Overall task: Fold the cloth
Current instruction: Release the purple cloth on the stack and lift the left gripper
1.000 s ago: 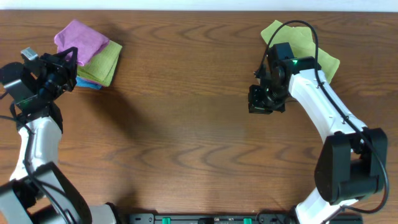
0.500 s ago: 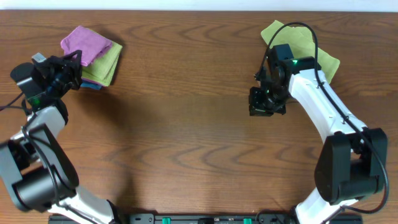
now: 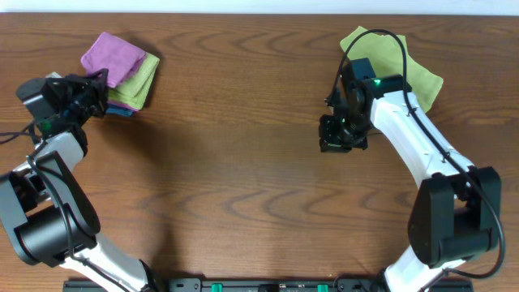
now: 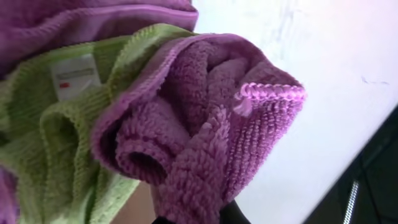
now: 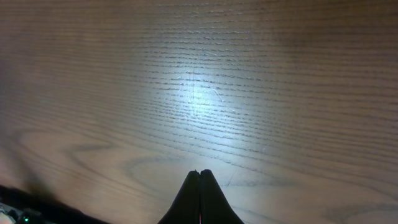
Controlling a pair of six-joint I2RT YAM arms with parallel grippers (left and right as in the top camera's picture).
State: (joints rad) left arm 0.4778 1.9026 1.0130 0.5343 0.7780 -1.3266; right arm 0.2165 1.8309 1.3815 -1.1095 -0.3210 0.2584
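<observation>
The left tool (image 4: pixel 194 219) appears pinched on a bunched fold of the purple microfibre cloth (image 4: pixel 205 124), though only its tips show. Over the last second it has nudged that cloth (image 3: pixel 113 58) slightly rightward atop the light green cloth (image 3: pixel 139 81), upper left of the frame; I judge it is being laid down on the stack. The right tool (image 5: pixel 199 186), fingers pressed together and empty, has drifted slightly left over the bare counter (image 5: pixel 199 93).

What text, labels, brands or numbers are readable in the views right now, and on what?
On the light green cloth, a white tag: small red mark, too blurred to read.
No text visible on the purple cloth or the wooden table.
</observation>
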